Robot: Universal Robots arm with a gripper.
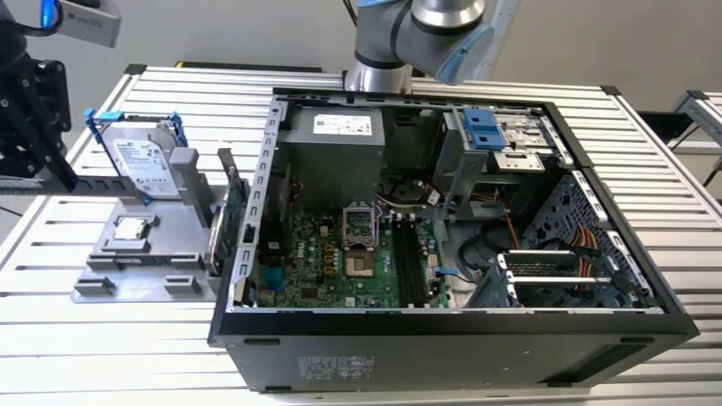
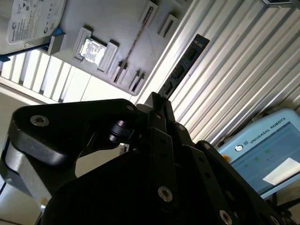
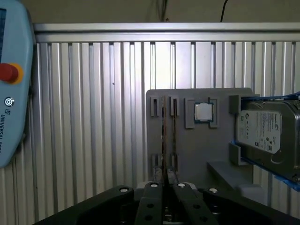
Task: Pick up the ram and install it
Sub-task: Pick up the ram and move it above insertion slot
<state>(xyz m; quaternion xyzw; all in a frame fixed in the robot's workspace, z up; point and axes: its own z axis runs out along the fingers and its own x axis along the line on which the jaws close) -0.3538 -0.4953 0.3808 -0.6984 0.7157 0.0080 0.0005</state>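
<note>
In both wrist views my gripper (image 2: pixel 158 101) (image 3: pixel 167 185) is shut on the ram (image 2: pixel 185 63), a thin dark stick with chips that juts out from between the black fingertips. The first wrist view shows the ram (image 3: pixel 163 140) edge-on as a thin line above the grey parts holder (image 3: pixel 197 140). In the exterior view the gripper (image 1: pixel 66 179) hangs at the far left, above and beside the holder (image 1: pixel 147 271), well away from the open computer case (image 1: pixel 451 338). The motherboard's long black memory slots (image 1: pixel 408 258) lie inside the case.
On the holder sit a silver hard drive in a blue bracket (image 1: pixel 141 165) (image 3: pixel 267 133), a square processor (image 1: pixel 134 227) (image 3: pixel 204 111) and an upright green card (image 1: pixel 232 211). A light-blue pendant (image 2: pixel 262 150) (image 3: pixel 9 93) lies on the ribbed table (image 1: pixel 101 355). The arm's base (image 1: pixel 378 59) stands behind the case.
</note>
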